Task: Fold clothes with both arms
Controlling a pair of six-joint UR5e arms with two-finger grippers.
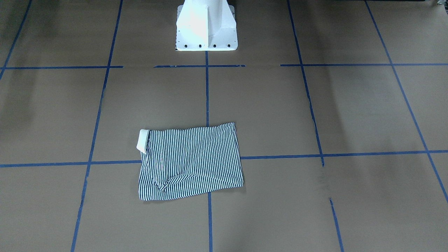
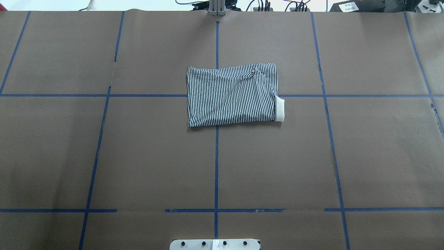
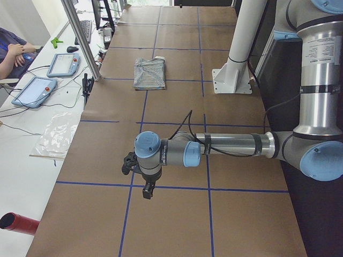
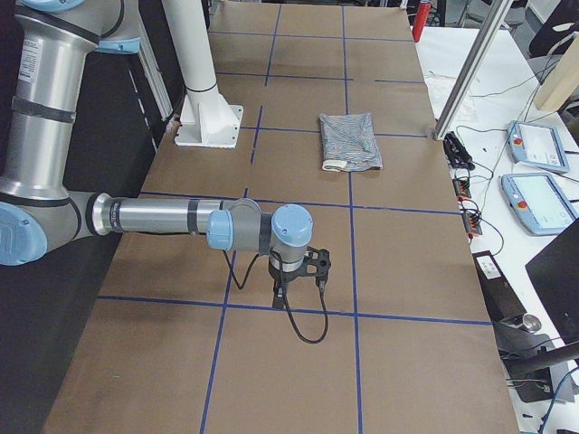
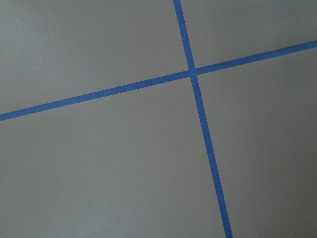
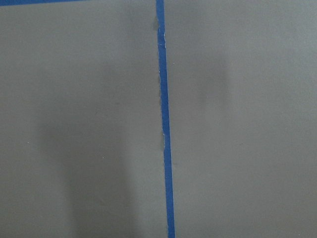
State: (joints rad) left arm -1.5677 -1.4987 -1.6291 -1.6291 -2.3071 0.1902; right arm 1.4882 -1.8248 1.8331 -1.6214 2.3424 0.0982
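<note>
Already folded, arms out wide.
Close by, the left gripper (image 3: 146, 188) and right gripper (image 4: 281, 291) hang over the table (image 2: 138, 156) at opposite ends; I cannot tell their jaws' spread. Farther off, the polo shirt (image 2: 230, 95) lies mid-table, long axis crosswise, collar (image 2: 280, 110) toward the right arm (image 4: 154, 217), which looks slightly nearer.

4 ext cams share shirt (image 2: 231, 94).
</note>
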